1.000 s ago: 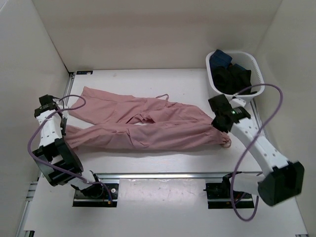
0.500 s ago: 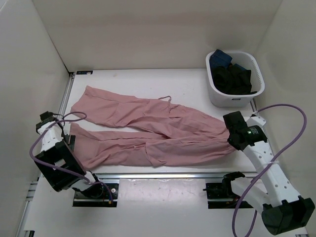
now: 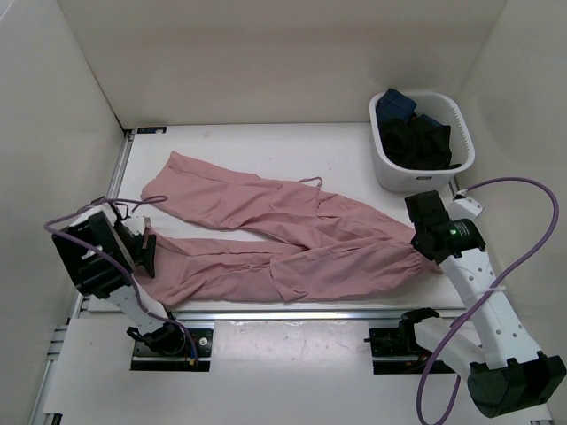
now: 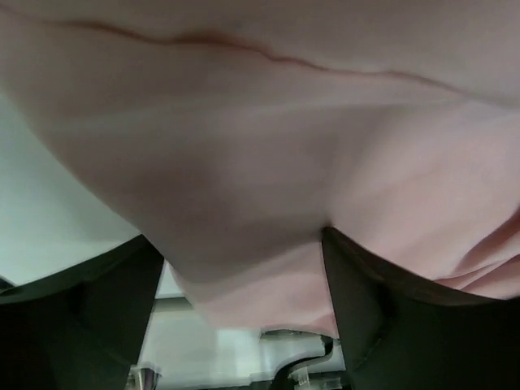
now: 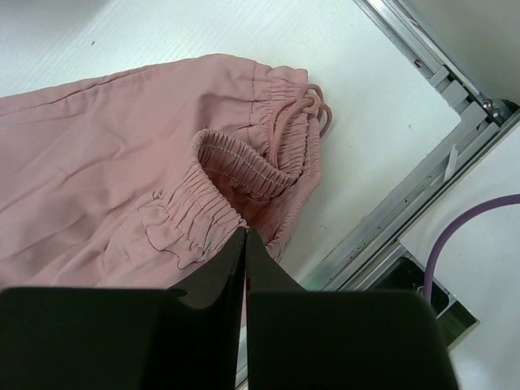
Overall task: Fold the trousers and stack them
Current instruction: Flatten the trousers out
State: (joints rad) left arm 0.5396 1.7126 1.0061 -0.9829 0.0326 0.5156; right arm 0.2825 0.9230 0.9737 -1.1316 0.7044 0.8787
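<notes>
The dusty-pink trousers (image 3: 292, 239) lie spread across the white table, two long ends to the left and one gathered elastic end to the right. My right gripper (image 3: 428, 251) is shut, its tips (image 5: 245, 231) pinching that gathered end (image 5: 236, 162), where a thin cord (image 5: 309, 101) loops out. My left gripper (image 3: 146, 251) is at the near-left end of the trousers. In the left wrist view its fingers (image 4: 89, 309) stand wide apart with pink fabric (image 4: 260, 162) draped between them, the gripper (image 4: 244, 244) open.
A white basket (image 3: 416, 180) at the back right holds black and dark-blue garments (image 3: 421, 142). A metal rail (image 3: 283, 312) runs along the table's near edge and shows by the right gripper (image 5: 390, 227). White walls enclose the table on three sides.
The right gripper has pulled the gathered end right and toward the near edge, dragging the trousers right. The left arm has folded back, its gripper now at the near-left trouser end.
</notes>
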